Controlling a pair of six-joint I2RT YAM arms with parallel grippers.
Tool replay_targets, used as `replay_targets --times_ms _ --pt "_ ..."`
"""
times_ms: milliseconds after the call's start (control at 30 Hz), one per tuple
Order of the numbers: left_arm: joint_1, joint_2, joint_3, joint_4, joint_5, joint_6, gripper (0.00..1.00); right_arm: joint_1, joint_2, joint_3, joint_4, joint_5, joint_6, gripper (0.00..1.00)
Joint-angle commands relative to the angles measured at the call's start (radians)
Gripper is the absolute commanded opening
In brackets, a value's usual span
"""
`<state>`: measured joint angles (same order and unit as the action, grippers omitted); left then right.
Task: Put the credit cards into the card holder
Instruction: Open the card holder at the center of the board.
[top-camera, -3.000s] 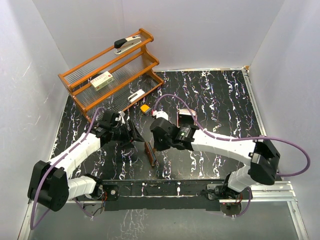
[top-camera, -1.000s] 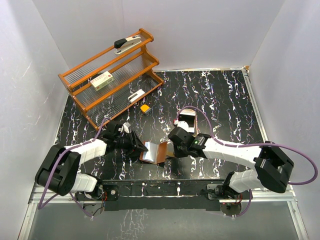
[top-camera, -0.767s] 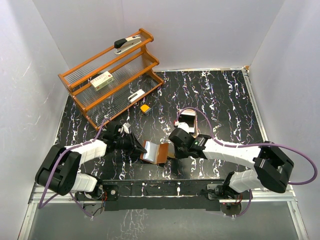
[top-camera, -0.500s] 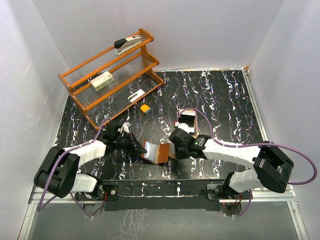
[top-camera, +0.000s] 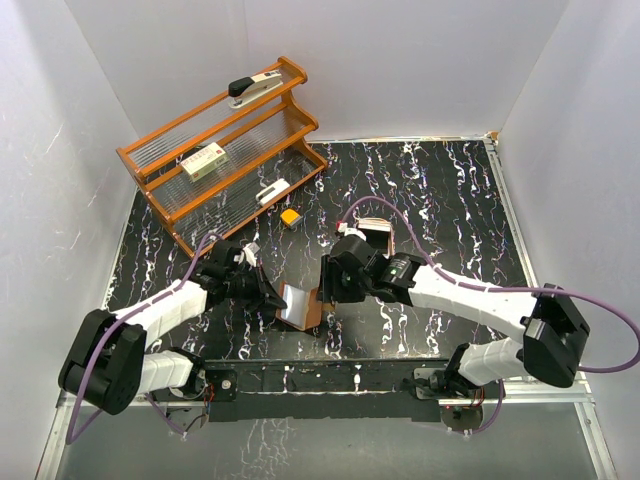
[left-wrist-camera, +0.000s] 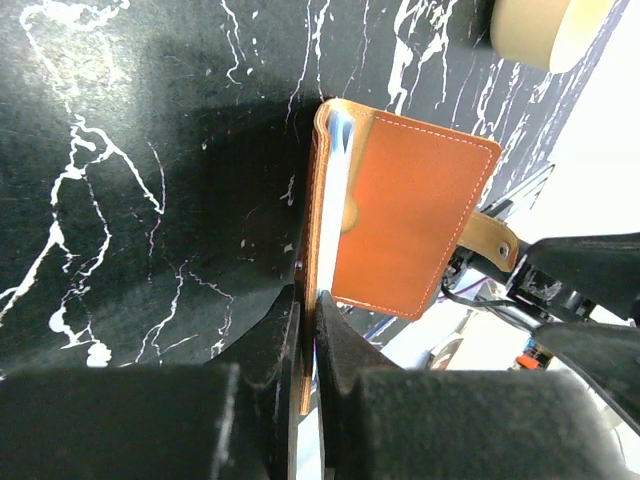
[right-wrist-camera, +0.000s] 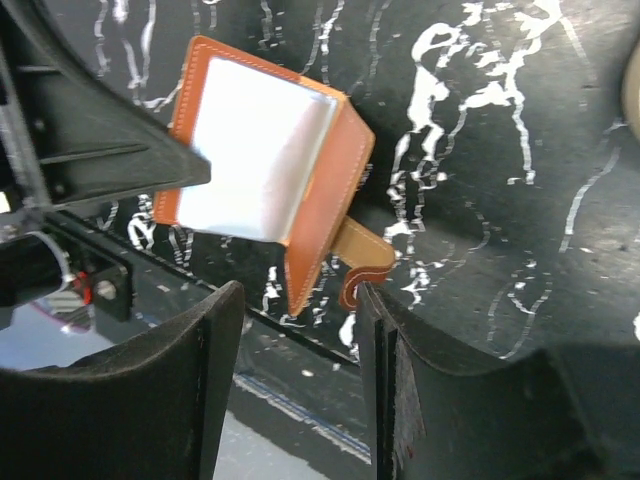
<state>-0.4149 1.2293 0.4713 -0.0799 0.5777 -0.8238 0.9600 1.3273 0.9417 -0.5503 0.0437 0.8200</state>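
The card holder (top-camera: 301, 306), a reddish-brown leather wallet, stands half open near the front of the table. My left gripper (top-camera: 270, 294) is shut on the edge of one flap (left-wrist-camera: 309, 330). The other flap (left-wrist-camera: 410, 220) hangs free with its short tab (right-wrist-camera: 361, 266). The silvery-grey inner face (right-wrist-camera: 262, 152) shows in the right wrist view. My right gripper (right-wrist-camera: 295, 340) is open just above the wallet's tab side, holding nothing. An open box with a dark inside lies behind the right arm, partly hidden.
A wooden shelf rack (top-camera: 225, 150) stands at the back left with a stapler (top-camera: 255, 87) and a small box (top-camera: 203, 160) on it. A yellow-orange block (top-camera: 291, 216) lies in front of the rack. White walls close in three sides.
My right gripper has opened, let go of the wallet and drawn up and left. My left gripper has shut on the wallet's flap. The wallet has folded partway.
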Motion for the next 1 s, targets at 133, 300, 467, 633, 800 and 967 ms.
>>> replay_targets --times_ms 133,300,467,633,800,967 --pt "-0.011 -0.038 0.047 -0.083 -0.019 0.051 0.00 0.000 0.072 0.036 0.207 -0.132 0.077 0.44" --pt "-0.016 -0.034 0.051 -0.096 -0.027 0.058 0.00 0.009 0.141 0.046 0.234 -0.134 0.062 0.37" --pt "-0.017 -0.044 0.050 -0.090 -0.008 0.051 0.04 0.009 0.190 0.030 0.215 -0.093 0.040 0.30" --pt "-0.018 -0.054 0.003 0.028 0.065 -0.015 0.11 0.009 0.209 -0.017 0.239 -0.094 0.038 0.28" --pt "-0.018 -0.060 -0.055 0.153 0.110 -0.090 0.05 0.009 0.226 -0.053 0.265 -0.068 0.002 0.28" --pt "-0.019 -0.057 -0.068 0.175 0.123 -0.086 0.00 0.009 0.261 -0.072 0.300 -0.071 -0.011 0.28"
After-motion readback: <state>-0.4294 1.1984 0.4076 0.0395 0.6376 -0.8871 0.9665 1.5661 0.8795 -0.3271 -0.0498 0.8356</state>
